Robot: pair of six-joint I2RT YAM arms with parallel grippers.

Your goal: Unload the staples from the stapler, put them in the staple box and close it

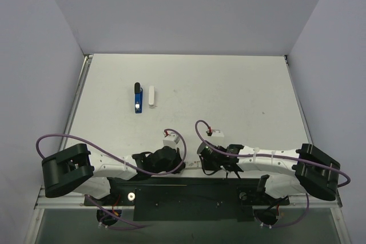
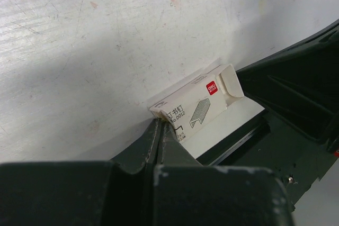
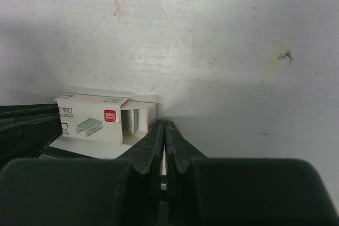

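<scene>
The small blue stapler (image 1: 137, 98) with a black far end lies on the white table at the back left, far from both arms. A short white oblong piece (image 1: 151, 95) lies just to its right. I cannot see any staples in or by the stapler. My left gripper (image 2: 160, 123) is shut on the corner of a white staple box (image 2: 198, 101). My right gripper (image 3: 164, 124) is shut on the end of the same box's drawer, pulling it out. The box's drawer is partly out, with silver staples (image 3: 131, 119) inside. Both grippers rest low near the table's front edge.
The two arms lie folded inward at the near edge, left gripper (image 1: 180, 157) and right gripper (image 1: 203, 159) facing each other with the staple box between them. Purple cables loop above both arms. Grey walls enclose the table (image 1: 229, 95) on three sides.
</scene>
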